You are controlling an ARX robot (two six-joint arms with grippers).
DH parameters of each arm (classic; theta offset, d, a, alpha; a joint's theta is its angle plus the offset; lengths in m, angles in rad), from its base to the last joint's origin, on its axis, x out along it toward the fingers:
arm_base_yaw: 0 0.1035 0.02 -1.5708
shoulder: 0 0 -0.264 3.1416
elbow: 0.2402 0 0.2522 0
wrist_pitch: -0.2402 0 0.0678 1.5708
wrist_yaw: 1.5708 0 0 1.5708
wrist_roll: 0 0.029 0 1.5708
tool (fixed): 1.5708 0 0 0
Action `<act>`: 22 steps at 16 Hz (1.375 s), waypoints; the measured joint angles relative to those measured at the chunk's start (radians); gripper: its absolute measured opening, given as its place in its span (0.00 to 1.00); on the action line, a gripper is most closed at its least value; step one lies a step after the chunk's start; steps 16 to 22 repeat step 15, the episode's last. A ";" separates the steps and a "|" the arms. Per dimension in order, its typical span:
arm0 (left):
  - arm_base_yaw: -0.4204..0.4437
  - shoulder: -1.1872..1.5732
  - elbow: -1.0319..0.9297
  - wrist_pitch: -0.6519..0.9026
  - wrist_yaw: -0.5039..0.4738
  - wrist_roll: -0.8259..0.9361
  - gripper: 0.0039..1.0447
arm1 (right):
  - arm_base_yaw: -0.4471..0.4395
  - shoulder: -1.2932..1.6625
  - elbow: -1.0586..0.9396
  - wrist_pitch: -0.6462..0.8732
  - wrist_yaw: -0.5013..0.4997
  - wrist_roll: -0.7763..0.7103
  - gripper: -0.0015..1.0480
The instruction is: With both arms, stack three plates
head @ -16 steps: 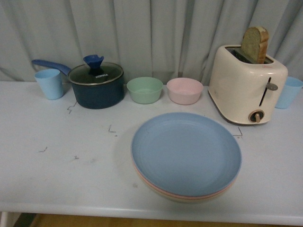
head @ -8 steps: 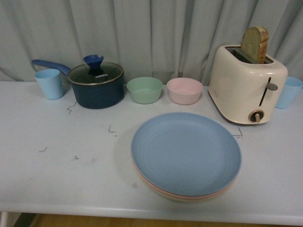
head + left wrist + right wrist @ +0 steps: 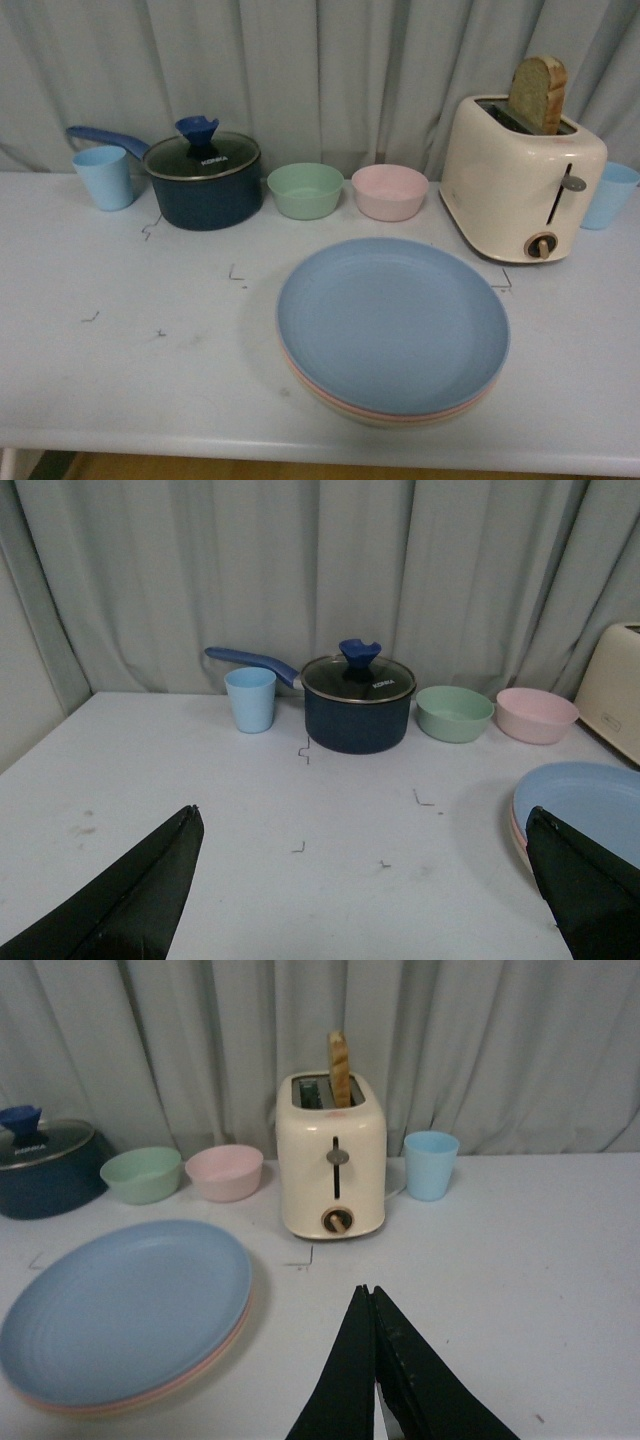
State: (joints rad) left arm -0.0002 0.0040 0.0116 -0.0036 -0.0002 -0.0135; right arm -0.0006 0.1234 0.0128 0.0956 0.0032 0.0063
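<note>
The plates [image 3: 393,325] sit stacked (blue on top) right of centre, apparently nearer the closed right gripper [image 3: 372,1360] than the open left gripper [image 3: 360,900].

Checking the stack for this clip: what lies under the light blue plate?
Under the light blue plate only rims show: a pink plate, then a beige-cream plate at the bottom. Their faces are covered, so nothing more can be told.
</note>
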 joint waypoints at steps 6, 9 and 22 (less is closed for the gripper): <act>0.000 0.000 0.000 0.000 0.000 0.000 0.94 | 0.000 -0.121 -0.001 -0.099 -0.003 0.000 0.02; 0.000 0.000 0.000 0.000 0.000 0.000 0.94 | 0.000 -0.121 -0.001 -0.099 -0.003 -0.001 0.36; 0.000 0.000 0.000 0.000 0.000 0.000 0.94 | 0.000 -0.121 -0.001 -0.099 -0.003 0.000 0.94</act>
